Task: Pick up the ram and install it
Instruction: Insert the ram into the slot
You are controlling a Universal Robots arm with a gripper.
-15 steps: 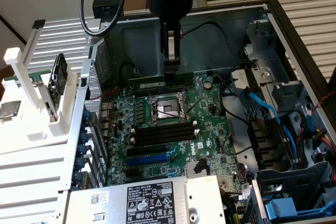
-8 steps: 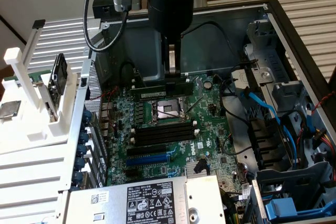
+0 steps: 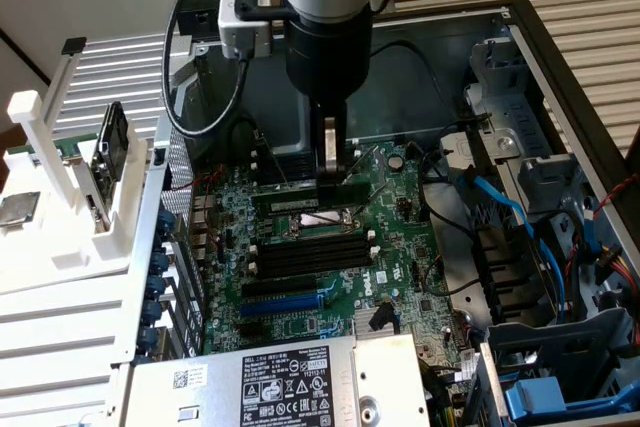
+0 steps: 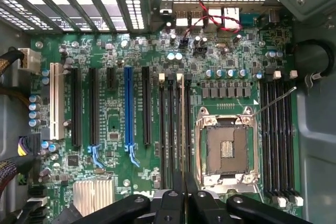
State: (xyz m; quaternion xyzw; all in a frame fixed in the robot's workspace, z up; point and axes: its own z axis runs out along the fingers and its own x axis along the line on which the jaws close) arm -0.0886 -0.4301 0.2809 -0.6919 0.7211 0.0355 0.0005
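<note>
My hand [image 4: 184, 184] grips the ram [image 4: 182, 124] over the memory slots [image 4: 167, 129]; any tilt could jam it.

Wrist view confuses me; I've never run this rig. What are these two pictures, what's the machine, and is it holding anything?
One robot arm with a gripper reaches down into an open computer case. The exterior view comes from a camera off the arm. The wrist view comes from a camera on the wrist, looking down at the green motherboard; the dark shapes are the gripper's fingers. Between them is the ram, seen edge-on as a thin strip, lined up with the black memory slots beside the processor socket. The gripper looks shut on it. Whether it is seated, I cannot tell.
</note>
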